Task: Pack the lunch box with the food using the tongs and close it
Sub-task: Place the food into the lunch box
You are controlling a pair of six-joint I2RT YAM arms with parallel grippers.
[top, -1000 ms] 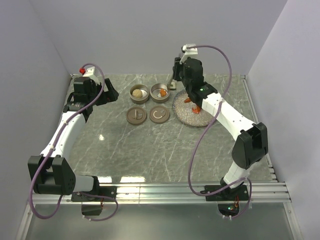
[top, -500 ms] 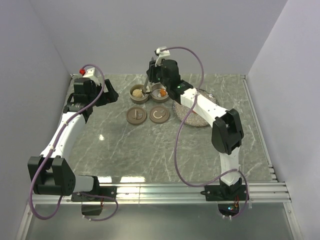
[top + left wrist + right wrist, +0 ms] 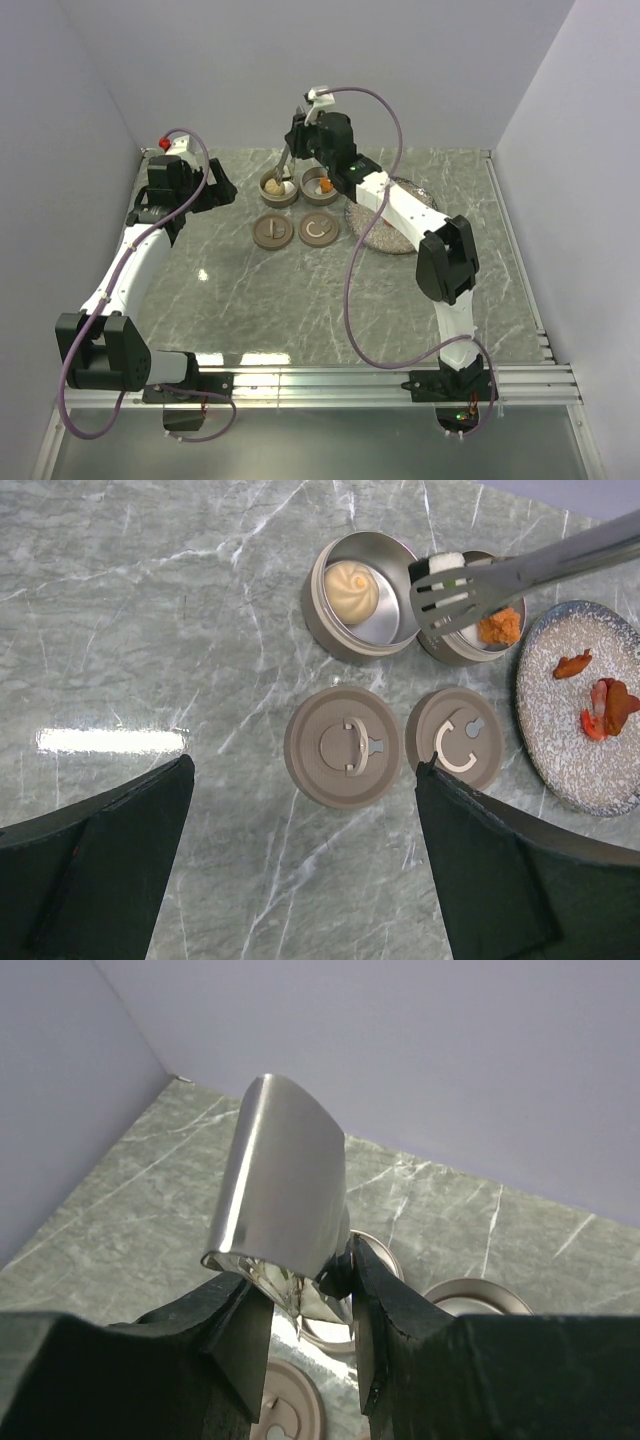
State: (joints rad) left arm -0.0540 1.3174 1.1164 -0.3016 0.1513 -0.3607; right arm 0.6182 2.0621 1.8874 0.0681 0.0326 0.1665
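Veined marble tabletop [image 3: 150, 630] beneath slotted steel tongs [image 3: 520, 573].

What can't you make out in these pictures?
Tongs, right wrist view: tips hidden behind their own bent end.
White piece, left wrist view: half covered by the tongs; gripped or not, unclear.
Plate, left wrist view: cut by the right edge.
Orange bit, top view: too small to identify.

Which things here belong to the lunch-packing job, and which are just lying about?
Job: tongs in the right hand; beige ball; orange piece; red pieces; two tins; two lids.
Not in use: speckled plate under the red pieces; left hand, open, idle.
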